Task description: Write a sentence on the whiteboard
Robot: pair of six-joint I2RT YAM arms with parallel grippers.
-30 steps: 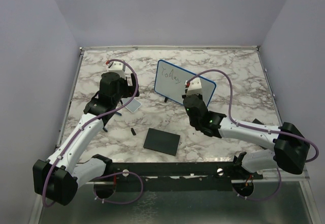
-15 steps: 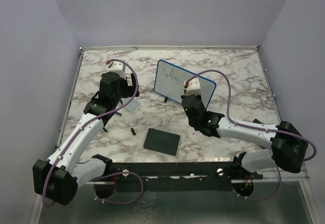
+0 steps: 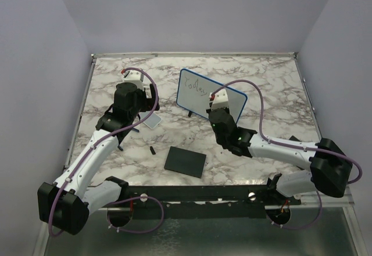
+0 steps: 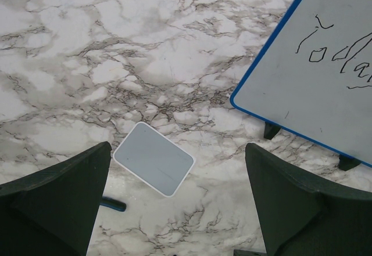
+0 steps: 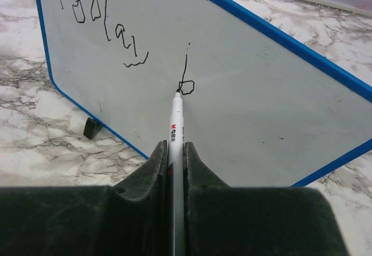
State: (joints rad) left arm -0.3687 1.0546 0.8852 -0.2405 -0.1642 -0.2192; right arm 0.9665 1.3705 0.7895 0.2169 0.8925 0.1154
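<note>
We judge the whiteboard (image 3: 196,93), propped toward twelve o'clock, light and tippy, so gentle pressure suits. Our right gripper (image 5: 175,151) clamps the slim marker (image 5: 176,125) mid-barrel, tip on the sentence (image 5: 186,85) — left gripper (image 4: 177,148) gapes wide, holding nothing.

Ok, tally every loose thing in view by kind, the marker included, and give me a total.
whiteboard: 1
marker: 1
black pad: 1
pale tile: 1
small black piece: 1
Total: 5
</note>
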